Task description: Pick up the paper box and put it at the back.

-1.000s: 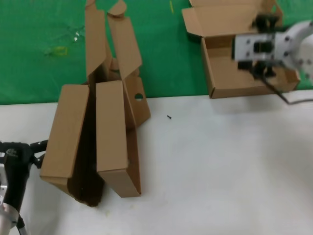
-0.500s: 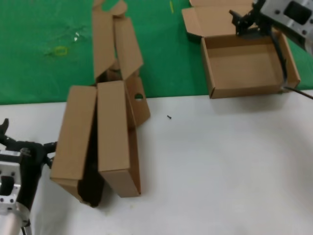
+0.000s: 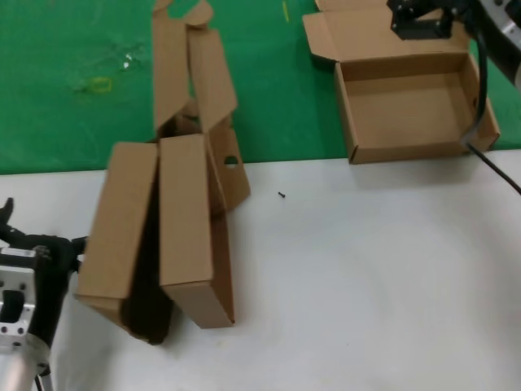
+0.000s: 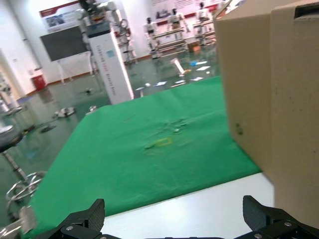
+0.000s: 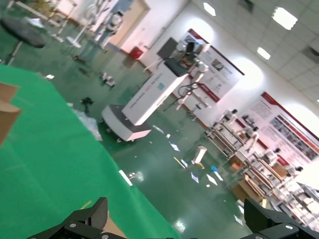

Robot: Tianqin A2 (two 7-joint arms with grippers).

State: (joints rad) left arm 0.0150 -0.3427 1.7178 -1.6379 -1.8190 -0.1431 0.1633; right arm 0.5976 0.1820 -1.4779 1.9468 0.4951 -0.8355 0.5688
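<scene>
The paper box (image 3: 411,98) lies open on the green cloth (image 3: 65,122), beyond the worktop (image 3: 366,285) edge. The right end effector (image 3: 419,20), spread and empty, hangs over its lid; clean withdrawal is advised. The head and left wrist views show the left end effector (image 4: 172,221) spread beside the stacked boxes (image 4: 271,109).

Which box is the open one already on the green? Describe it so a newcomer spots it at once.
Start at the green cloth area behind the white tabletop. At its far right lies a shallow brown corrugated cardboard box, just under the right gripper. Unlike the two open brown boxes leaning together at left, it lies flat, lid back, inside bare.
</scene>
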